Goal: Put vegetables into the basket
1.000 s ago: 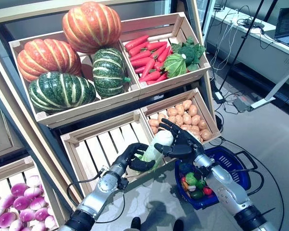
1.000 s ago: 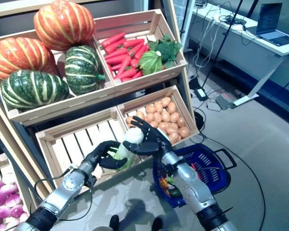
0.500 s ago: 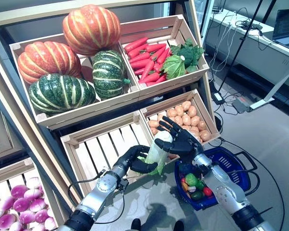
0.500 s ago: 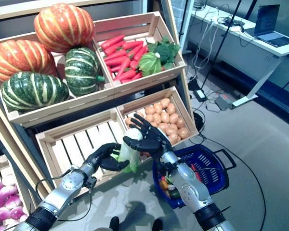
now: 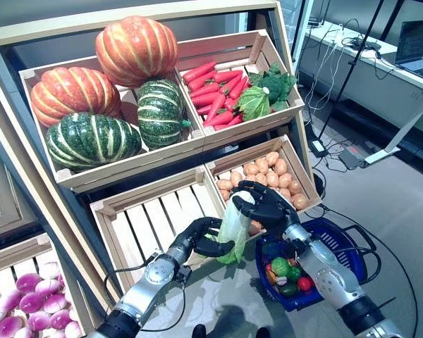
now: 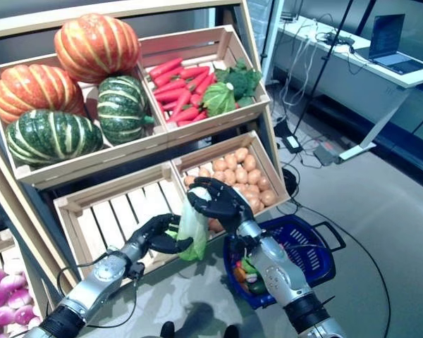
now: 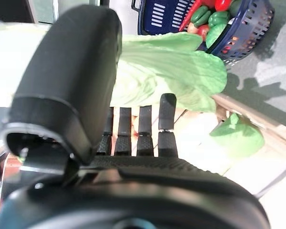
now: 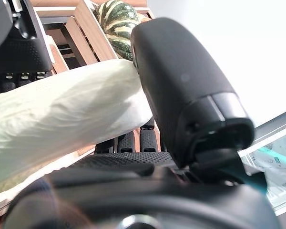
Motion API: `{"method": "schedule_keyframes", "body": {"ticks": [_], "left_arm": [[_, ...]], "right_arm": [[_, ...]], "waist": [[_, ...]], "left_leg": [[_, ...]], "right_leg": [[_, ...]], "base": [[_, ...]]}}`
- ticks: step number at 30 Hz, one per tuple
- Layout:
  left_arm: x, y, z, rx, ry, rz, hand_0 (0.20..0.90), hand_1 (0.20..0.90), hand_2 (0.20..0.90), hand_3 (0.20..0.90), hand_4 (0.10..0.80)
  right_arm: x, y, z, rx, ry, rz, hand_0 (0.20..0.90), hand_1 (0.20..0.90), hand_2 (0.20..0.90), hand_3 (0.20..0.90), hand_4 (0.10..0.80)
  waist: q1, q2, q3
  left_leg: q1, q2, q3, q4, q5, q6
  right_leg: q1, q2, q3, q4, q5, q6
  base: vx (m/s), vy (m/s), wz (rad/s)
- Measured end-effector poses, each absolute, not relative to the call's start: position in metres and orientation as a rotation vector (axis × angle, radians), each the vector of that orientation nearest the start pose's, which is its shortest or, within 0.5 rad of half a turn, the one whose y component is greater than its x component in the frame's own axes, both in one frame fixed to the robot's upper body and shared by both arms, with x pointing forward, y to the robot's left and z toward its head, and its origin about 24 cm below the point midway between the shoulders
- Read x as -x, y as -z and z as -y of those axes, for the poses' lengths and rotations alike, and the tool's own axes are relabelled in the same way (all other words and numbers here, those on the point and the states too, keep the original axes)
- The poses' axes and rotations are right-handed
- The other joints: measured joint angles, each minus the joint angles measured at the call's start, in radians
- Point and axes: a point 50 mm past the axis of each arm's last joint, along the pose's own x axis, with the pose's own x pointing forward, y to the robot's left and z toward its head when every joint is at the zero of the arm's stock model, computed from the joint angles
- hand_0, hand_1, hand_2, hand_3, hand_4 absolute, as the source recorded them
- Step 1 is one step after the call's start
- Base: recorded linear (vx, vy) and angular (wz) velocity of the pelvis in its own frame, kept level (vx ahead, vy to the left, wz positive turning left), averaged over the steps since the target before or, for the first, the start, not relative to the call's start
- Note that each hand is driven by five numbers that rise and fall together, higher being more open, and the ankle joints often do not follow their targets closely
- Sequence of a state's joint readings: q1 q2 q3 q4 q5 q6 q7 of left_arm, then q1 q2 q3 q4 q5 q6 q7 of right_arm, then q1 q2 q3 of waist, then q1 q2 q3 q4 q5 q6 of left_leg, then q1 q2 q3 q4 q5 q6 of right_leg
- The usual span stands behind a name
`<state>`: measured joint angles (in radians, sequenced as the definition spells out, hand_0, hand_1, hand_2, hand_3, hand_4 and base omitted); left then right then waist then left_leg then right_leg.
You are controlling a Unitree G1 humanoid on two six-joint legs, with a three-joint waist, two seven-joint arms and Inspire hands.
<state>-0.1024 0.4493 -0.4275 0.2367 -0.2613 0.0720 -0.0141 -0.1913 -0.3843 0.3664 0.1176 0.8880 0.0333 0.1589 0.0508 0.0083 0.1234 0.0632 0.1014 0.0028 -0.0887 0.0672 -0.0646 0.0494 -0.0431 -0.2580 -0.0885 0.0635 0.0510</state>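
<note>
Between the two hands, in front of the slatted crate [image 5: 155,218]: one cabbage [image 5: 234,224], pale stem end up, green leaves hanging down.

Right hand [image 5: 263,205]: fingers and thumb curled round the cabbage's white upper end; its wrist view shows the thumb pressed on the pale stalk with fingers under it.

Left hand [image 5: 203,237]: fingers curled against the cabbage's lower leafy part; its wrist view shows the thumb over the leaves and the fingers in a row beneath them. Both hands hold the cabbage at once.

Basket [image 5: 347,241]: blue, black handles, on the floor just right of the cabbage and under the right forearm. Contents: green, red and orange vegetables [image 5: 285,273] at its near end. Cabbage is outside it, above and beside its left rim.

Slatted crate: lower shelf, left, behind the left hand; a green leafy piece seen at its front edge.

Potatoes [image 5: 271,176]: lower right crate, just behind the right hand.

Pumpkins [image 5: 106,91]: upper left crate, two orange and two dark green striped.

Carrots [image 5: 215,91]: upper right crate, with leafy greens [image 5: 264,91] beside them.

Turnips [image 5: 17,306]: purple and white, bottom left bin.

Desk [image 5: 381,67]: far right, with a laptop [image 5: 417,44].
</note>
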Motion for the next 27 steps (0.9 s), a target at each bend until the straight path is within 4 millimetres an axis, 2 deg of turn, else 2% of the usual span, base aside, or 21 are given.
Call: {"method": "schedule_keyframes", "body": {"ticks": [22,23,24,27], "left_arm": [[-0.2431,0.017,-0.1608,-0.27,0.341,-0.36,0.3,0.3,0.3,0.3,0.4],[-0.2429,0.0168,-0.1604,-0.269,0.343,-0.36,0.465,0.465,0.465,0.465,0.51],[-0.2425,0.0166,-0.1596,-0.267,0.345,-0.36,0.9,0.9,0.9,0.9,0.8],[-0.2424,0.0168,-0.1596,-0.267,0.342,-0.362,0.9,0.9,0.9,0.9,0.8]], "right_arm": [[-0.2746,-0.0444,0.127,-0.428,-0.489,-0.175,0.3,0.3,0.3,0.3,0.4],[-0.2748,-0.0447,0.1274,-0.427,-0.489,-0.174,0.3,0.3,0.3,0.3,0.4],[-0.275,-0.0451,0.1276,-0.427,-0.488,-0.173,0.3,0.3,0.3,0.3,0.4],[-0.2753,-0.0456,0.1277,-0.427,-0.488,-0.17,0.3,0.3,0.3,0.3,0.4]], "waist": [[0.0,0.0,-0.001],[0.0,0.0,-0.001],[0.0,0.0,-0.001],[-0.002,0.0,-0.001]], "left_leg": [[-0.001,0.0,0.001,0.0,-0.001,0.001],[-0.001,0.0,0.001,0.0,-0.001,0.001],[0.0,0.0,0.001,0.0,-0.001,0.001],[-0.001,0.0,0.001,0.0,0.0,0.001]], "right_leg": [[-0.001,0.0,0.002,0.0,0.0,0.0],[-0.001,0.0,0.002,0.0,0.0,0.0],[-0.001,0.0,0.002,0.0,0.0,0.0],[-0.002,0.0,0.002,0.0,0.0,0.0]], "base": [[0.003,0.0,0.0],[0.0,0.0,0.0],[0.0,0.0,0.0],[0.0,0.0,0.0]]}}
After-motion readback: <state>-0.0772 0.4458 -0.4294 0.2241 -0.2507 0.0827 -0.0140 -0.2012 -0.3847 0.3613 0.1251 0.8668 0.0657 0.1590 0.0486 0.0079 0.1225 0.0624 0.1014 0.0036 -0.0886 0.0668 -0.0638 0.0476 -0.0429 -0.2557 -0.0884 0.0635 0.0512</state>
